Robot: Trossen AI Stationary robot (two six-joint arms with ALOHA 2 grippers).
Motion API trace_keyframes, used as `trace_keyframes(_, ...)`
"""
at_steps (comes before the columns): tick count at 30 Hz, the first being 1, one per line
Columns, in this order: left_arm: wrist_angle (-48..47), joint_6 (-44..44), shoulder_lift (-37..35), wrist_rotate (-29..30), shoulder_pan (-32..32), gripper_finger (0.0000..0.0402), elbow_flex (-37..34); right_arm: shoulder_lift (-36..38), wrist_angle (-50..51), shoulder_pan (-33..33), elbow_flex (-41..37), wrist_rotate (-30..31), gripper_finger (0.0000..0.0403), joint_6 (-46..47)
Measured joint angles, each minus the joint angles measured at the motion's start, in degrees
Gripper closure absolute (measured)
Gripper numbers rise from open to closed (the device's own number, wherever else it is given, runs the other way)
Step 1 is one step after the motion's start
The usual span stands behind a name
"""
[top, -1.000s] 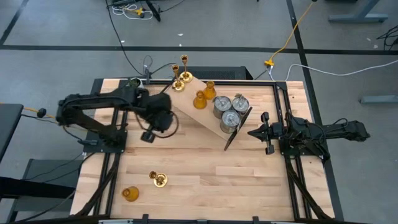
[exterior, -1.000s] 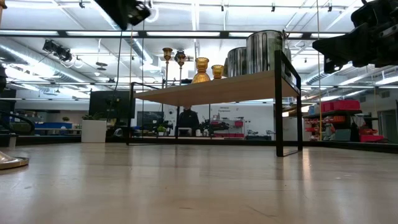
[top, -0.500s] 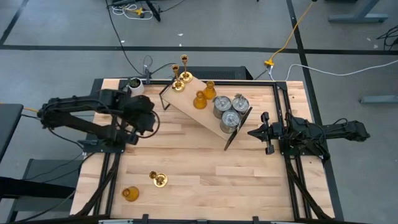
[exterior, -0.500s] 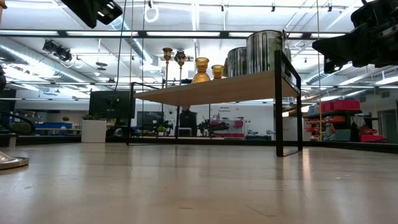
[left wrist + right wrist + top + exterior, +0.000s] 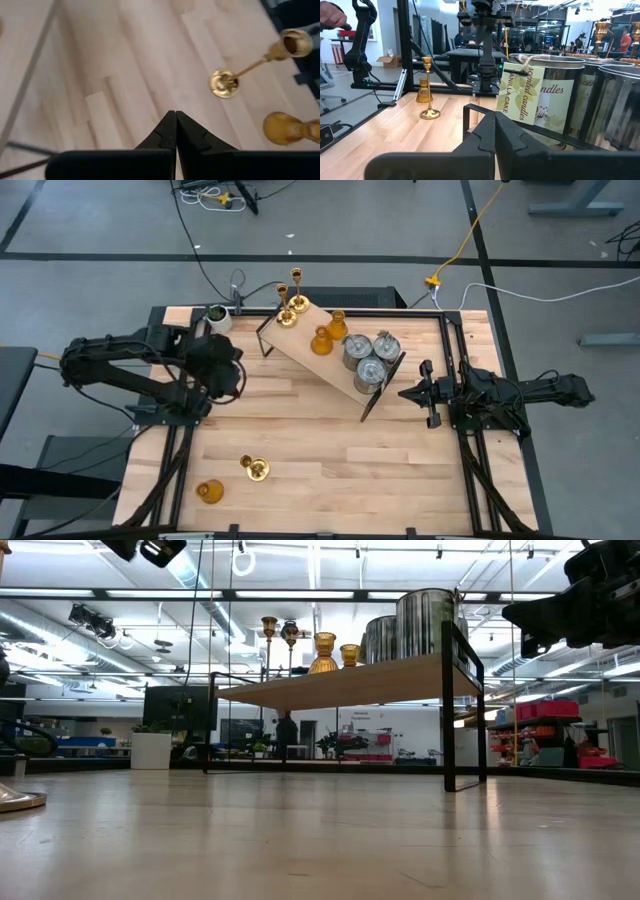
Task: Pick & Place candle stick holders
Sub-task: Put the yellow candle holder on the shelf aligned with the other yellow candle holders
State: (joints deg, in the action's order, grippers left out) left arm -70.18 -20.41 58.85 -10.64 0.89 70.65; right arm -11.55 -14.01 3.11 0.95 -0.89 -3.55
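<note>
Brass stick holders: two on the raised wooden shelf [image 5: 330, 358] at upper centre [image 5: 291, 300], one [image 5: 255, 469] lower left beside an amber glass holder [image 5: 209, 492]. Left gripper [image 5: 175, 131] and right gripper [image 5: 495, 131]: fingers pressed together, empty.

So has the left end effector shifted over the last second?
Yes. The left end effector has pulled back from beside the raised shelf toward the table's left edge, and it is shut and empty.
</note>
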Motion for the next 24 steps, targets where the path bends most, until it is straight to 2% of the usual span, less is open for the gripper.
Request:
trace_keyframes(6,0.31,0.21,-0.04,-0.41,-6.14,0.0398,0.0,0.0,-0.01,-0.01,0.0,0.0,0.04,0.01)
trace_keyframes(15,0.66,4.74,-0.02,-0.35,-19.25,0.0398,0.0,0.0,-0.01,-0.02,0.0,0.01,0.04,0.02)
trace_keyframes(24,0.6,6.76,-0.02,2.58,-30.44,0.0395,0.02,0.02,-0.01,0.0,0.0,-0.01,0.04,0.02)
